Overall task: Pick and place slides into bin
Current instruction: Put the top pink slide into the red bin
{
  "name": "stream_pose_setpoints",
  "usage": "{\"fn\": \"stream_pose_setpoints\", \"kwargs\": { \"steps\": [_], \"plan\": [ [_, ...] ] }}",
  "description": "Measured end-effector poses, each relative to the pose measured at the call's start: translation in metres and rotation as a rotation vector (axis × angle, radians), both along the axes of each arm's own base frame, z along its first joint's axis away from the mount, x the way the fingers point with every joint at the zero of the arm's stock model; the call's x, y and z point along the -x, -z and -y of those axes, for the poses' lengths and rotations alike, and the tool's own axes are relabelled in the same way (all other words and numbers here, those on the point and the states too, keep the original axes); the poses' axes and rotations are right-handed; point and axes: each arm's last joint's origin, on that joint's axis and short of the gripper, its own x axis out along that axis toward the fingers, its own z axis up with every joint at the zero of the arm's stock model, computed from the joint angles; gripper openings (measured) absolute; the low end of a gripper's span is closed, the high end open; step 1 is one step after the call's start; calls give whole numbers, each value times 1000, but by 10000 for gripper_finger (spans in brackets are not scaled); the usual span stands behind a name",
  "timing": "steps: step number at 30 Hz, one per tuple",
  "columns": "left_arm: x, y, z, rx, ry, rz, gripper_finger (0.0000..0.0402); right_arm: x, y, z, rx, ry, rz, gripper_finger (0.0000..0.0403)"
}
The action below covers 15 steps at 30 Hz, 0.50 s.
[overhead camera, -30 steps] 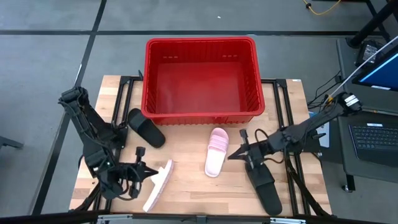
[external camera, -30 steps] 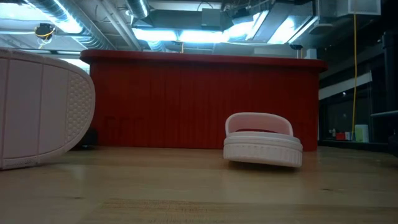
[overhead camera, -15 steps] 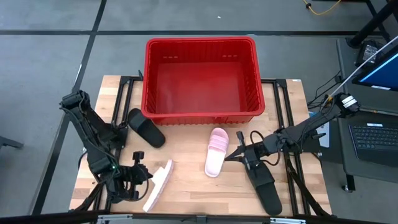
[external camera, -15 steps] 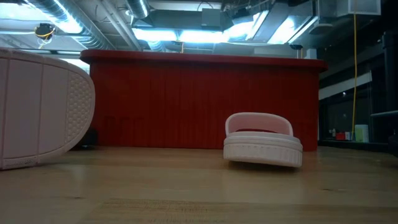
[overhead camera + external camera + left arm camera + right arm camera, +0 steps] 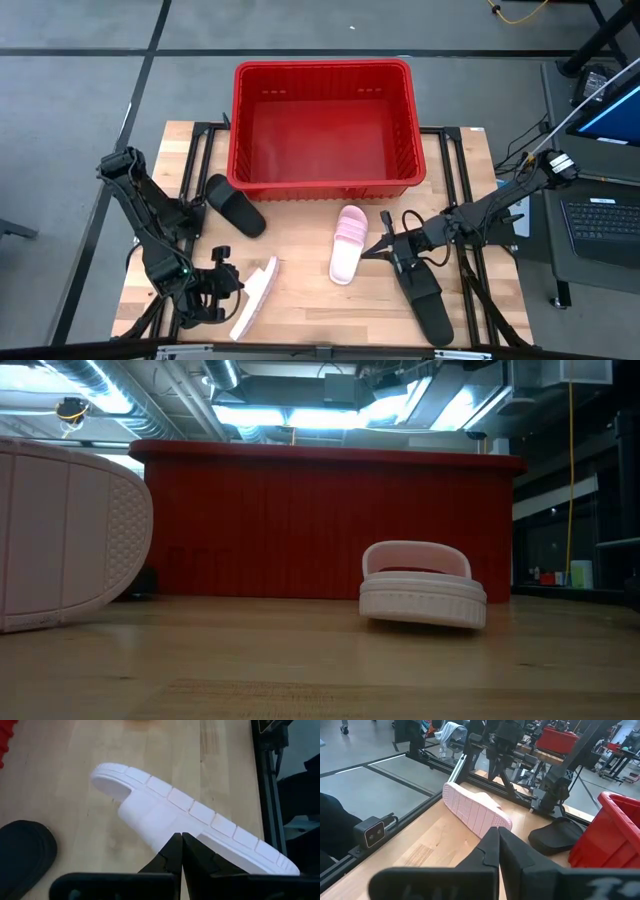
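- Left gripper (image 5: 232, 283), lower left: fingers pressed together, beside a pink slide (image 5: 255, 298) lying on its edge.
- Right gripper (image 5: 377, 248), lower right: fingers together, between the second pink slide (image 5: 348, 244) and a black slide (image 5: 425, 300).
- Another black slide (image 5: 235, 204) lies left of centre.
- Bin (image 5: 322, 185), upper centre.

A pale wooden table (image 5: 300, 300) sits on a black metal frame (image 5: 200, 150) over grey floor (image 5: 80, 90). To the right stands a laptop (image 5: 600, 215). A yellow cable (image 5: 520, 12) lies on the far floor. Ceiling ducts (image 5: 130, 400) run overhead.
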Motion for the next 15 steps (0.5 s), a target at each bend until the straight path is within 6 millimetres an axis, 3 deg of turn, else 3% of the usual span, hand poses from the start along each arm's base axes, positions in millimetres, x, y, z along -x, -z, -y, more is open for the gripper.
{"fn": "stream_pose_setpoints", "kwargs": {
  "steps": [15],
  "plan": [
    [0,0,0,0,1,0,4,0,0,0,-29,6,-8,23]
  ]
}}
